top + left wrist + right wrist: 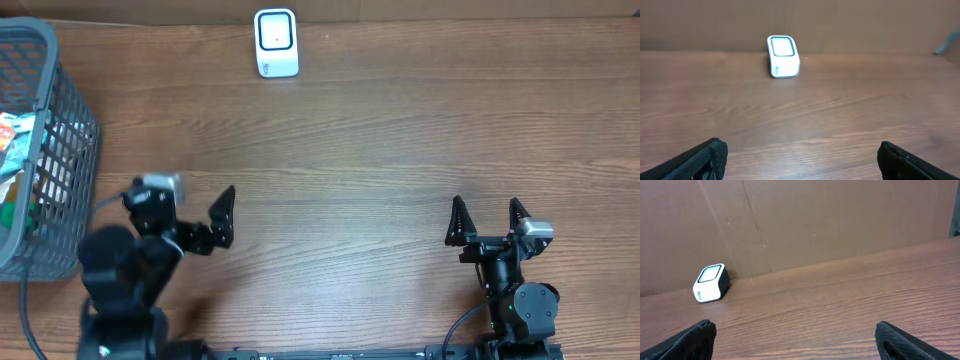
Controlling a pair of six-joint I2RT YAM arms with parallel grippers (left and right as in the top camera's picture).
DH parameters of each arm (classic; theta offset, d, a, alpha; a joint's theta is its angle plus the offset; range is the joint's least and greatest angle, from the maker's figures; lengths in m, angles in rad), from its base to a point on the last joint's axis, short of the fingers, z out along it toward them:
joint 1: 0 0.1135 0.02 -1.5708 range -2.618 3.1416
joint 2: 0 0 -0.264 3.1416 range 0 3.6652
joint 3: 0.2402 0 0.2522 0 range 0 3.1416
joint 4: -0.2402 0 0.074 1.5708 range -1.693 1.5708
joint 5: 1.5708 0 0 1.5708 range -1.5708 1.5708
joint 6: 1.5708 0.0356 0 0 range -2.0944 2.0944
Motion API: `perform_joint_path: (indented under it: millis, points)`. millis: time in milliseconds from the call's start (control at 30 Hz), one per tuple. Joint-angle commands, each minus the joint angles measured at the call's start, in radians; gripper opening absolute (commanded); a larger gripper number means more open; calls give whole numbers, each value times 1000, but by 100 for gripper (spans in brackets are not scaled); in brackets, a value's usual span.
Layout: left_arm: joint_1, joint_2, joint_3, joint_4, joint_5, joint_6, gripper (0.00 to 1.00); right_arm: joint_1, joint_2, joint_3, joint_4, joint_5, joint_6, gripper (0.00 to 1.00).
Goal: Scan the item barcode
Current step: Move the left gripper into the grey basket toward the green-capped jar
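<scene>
Left tool point(800, 147) and right tool point(487, 205) gape wide, empty, the scanner point(276, 42) well ahead of both.

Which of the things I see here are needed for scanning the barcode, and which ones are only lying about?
Needed for the job:
- scanner
- basket and the packets in it, probably the items to scan
- left end effector and right end effector, both open and empty

Only there:
- table
- cardboard wall behind the scanner
</scene>
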Motion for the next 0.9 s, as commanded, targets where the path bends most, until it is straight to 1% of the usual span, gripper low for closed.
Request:
perform_joint_path:
  millis: [0,100,167,367,433,467,500,567,600,667,767,833,867]
  points:
    - [2,162,234,-109,72,-5,100,-3,-7,-10,3,2,-2,100]
    - [2,238,347,-206,76,5,100,-3,-7,-10,3,2,-2,100]
    - [2,298,430,-286,118,58,100,-3,-7,-10,3,2,-2,100]
    - [2,393,454,-304,148,58,100,-3,-7,-10,3,2,-2,100]
    - [2,422,486,-320,147,53,100,-3,-7,-10,3,2,-2,100]
    - [3,474,571,-385,87,26,100,-3,-7,-10,3,2,-2,100]
    - [3,500,619,-424,43,15,100,-3,-7,-10,3,2,-2,100]
    - [4,576,770,-546,-95,-4,100,-3,-7,-10,3,2,-2,100]
    - [7,634,898,-645,-217,-27,100,-3,-7,-10,3,2,-2,100]
    - [24,714,1094,-786,-398,-106,100,-3,-7,-10,3,2,-2,100]
    - [90,787,1317,-925,-534,-187,100,-3,-7,-10,3,2,-2,100]
    - [152,807,1393,-967,-544,-209,98,-3,-7,-10,3,2,-2,100]
    - [219,811,1424,-983,-536,-227,97,-3,-7,-10,3,2,-2,100]
